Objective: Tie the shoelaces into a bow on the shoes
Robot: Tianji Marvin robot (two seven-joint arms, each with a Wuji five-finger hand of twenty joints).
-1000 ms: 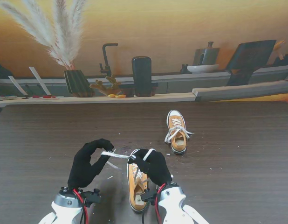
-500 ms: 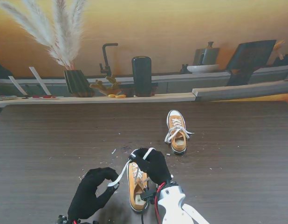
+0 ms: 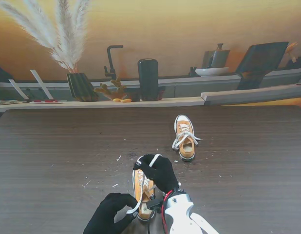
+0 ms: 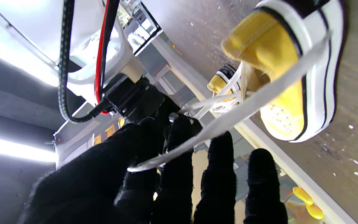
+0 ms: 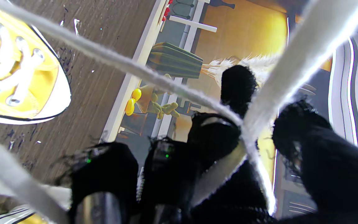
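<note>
Since a second ago my left hand (image 3: pixel 111 217) has drawn back toward me, from out beside the toe of the near shoe (image 3: pixel 142 191) down to its heel end, dragging one white lace (image 3: pixel 139 195) with it. That lace now runs along the shoe's left side, from my right hand (image 3: pixel 158 171) to my left. My left hand is half open at the lace (image 4: pixel 216 126); the left wrist view shows the flat strip lying across the fingers (image 4: pixel 179 137), with its loose end poking out past them. My right hand has kept its place over the front of the shoe, fingers closed on the laces (image 5: pixel 179 88), two strands crossing at its fingertips (image 5: pixel 238 84). Farther from me, off to the right of my right hand, the second shoe (image 3: pixel 184 137) sits alone on the table (image 3: pixel 53 141), its laces loose.
</note>
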